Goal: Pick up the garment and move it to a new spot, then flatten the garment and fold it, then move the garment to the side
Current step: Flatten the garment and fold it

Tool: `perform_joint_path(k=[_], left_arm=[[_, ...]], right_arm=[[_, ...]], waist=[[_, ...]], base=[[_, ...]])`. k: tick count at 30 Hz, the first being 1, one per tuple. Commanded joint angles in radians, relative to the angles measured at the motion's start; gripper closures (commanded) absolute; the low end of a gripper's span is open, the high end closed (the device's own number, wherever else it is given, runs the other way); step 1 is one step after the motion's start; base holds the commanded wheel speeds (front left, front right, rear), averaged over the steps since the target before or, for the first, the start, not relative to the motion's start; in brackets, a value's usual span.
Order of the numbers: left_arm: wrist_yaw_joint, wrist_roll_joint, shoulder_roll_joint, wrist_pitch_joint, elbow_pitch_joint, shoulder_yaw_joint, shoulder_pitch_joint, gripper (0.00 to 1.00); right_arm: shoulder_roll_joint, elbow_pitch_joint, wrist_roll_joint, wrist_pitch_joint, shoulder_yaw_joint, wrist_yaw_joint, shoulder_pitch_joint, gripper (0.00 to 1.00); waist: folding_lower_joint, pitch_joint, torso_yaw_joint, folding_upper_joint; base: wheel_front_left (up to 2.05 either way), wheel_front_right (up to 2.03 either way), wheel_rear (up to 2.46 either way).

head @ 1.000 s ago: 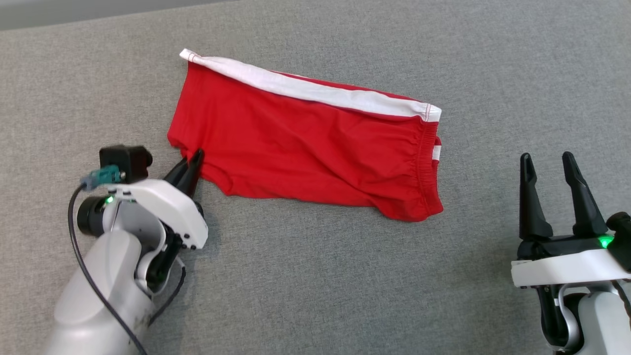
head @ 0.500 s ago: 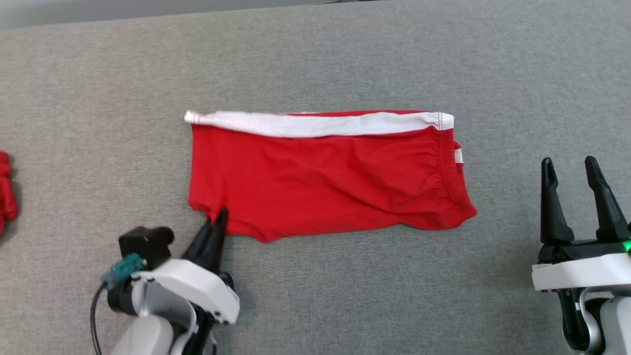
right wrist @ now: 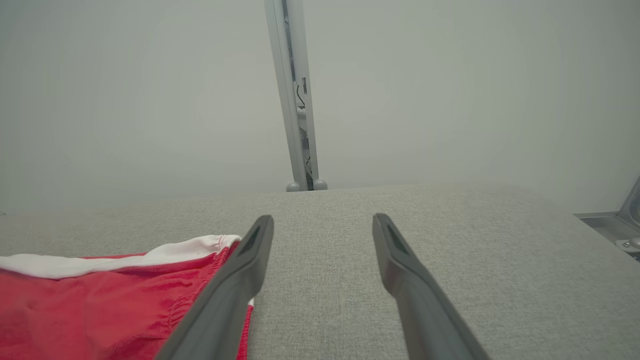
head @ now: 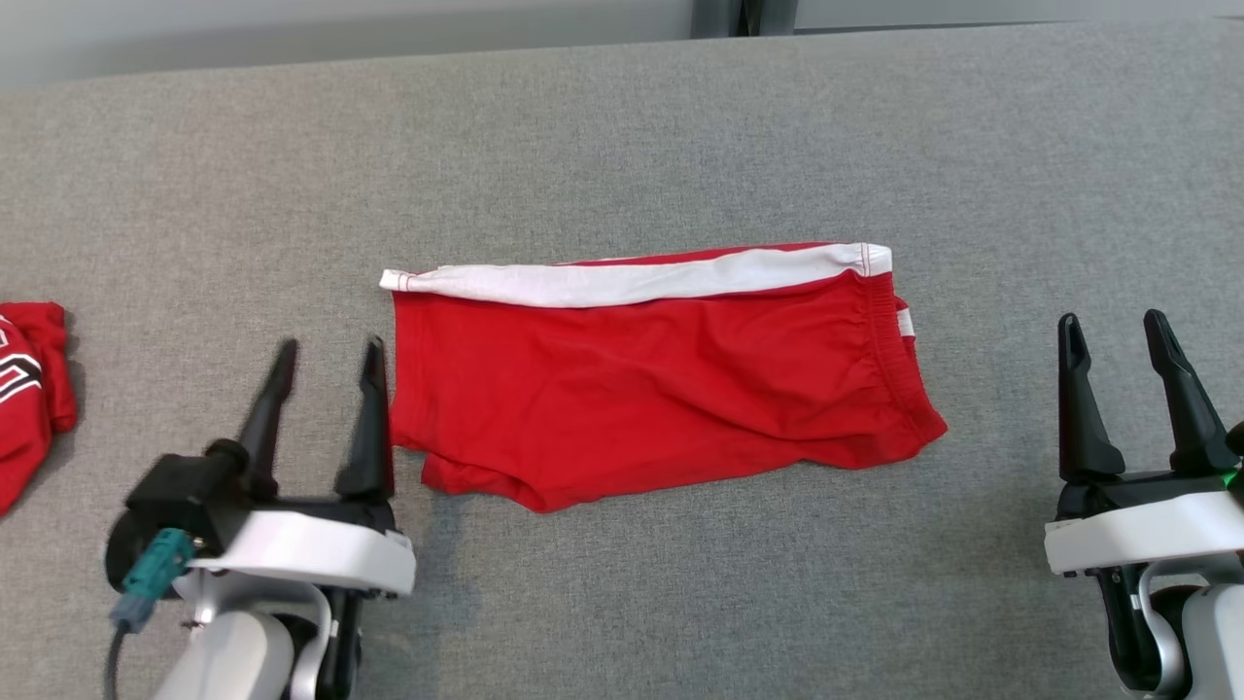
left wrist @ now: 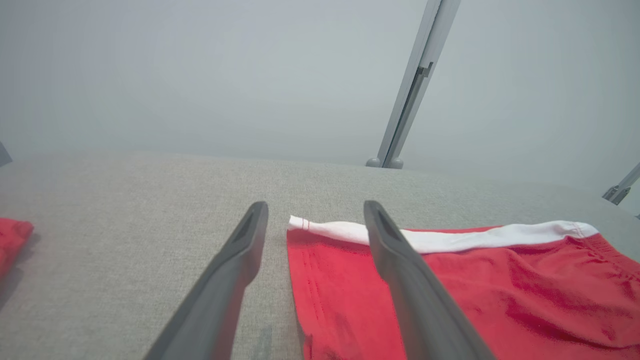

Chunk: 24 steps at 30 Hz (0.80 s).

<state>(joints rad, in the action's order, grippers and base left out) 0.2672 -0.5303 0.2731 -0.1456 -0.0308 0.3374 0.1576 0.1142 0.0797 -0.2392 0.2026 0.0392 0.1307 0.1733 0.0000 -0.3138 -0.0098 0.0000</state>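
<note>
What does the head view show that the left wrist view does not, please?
Head view: the open right gripper and the red shorts' whole outline. Left wrist view: a tall grey post rising behind the table. Both: the open left gripper beside the shorts' white-striped corner, and another red garment farther left.

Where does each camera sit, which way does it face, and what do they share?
Head view: on the head, facing forward and down at the red shorts on the grey table; left pincer and right pincer show, open.
Left wrist view: on the left wrist, facing along its fingers over the shorts' left end.
Right wrist view: on the right wrist, along its fingers past the shorts' right end.
All three share the shorts.
</note>
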Motion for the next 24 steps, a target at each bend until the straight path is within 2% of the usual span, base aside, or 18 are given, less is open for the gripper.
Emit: perform_joint_path(k=[1, 7, 11, 15, 24], left_arm=[[0.007, 0.013, 0.007, -0.017, -0.011, -0.01, 0.016, 0.0], [-0.006, 0.078, 0.093, -0.058, -0.031, -0.035, 0.042, 0.0], [-0.027, 0.081, 0.121, -0.055, -0.026, -0.031, 0.035, 0.0], [-0.043, 0.059, 0.129, -0.053, -0.014, -0.032, 0.022, 0.0], [-0.042, 0.05, 0.124, -0.046, -0.008, -0.023, 0.025, 0.0]], right_arm=[[0.005, -0.002, 0.004, -0.005, 0.001, 0.0, -0.009, 0.0], [0.014, -0.016, 0.034, -0.033, -0.018, 0.0, -0.019, 0.0], [0.015, -0.023, 0.038, -0.045, -0.024, 0.0, -0.035, 0.0], [0.014, -0.028, 0.036, -0.057, -0.03, 0.0, -0.047, 0.0], [0.025, -0.03, 0.014, -0.094, -0.037, 0.0, -0.049, 0.0]], waist=[[0.0, 0.007, 0.0, 0.0], [0.0, 0.045, 0.001, 0.0], [0.0, 0.061, 0.002, 0.0], [0.0, 0.075, 0.006, 0.0], [0.0, 0.072, 0.021, 0.0]], base=[[0.0, 0.0, 0.0], [0.0, 0.0, 0.0], [0.0, 0.0, 0.0], [0.0, 0.0, 0.0], [0.0, 0.0, 0.0]])
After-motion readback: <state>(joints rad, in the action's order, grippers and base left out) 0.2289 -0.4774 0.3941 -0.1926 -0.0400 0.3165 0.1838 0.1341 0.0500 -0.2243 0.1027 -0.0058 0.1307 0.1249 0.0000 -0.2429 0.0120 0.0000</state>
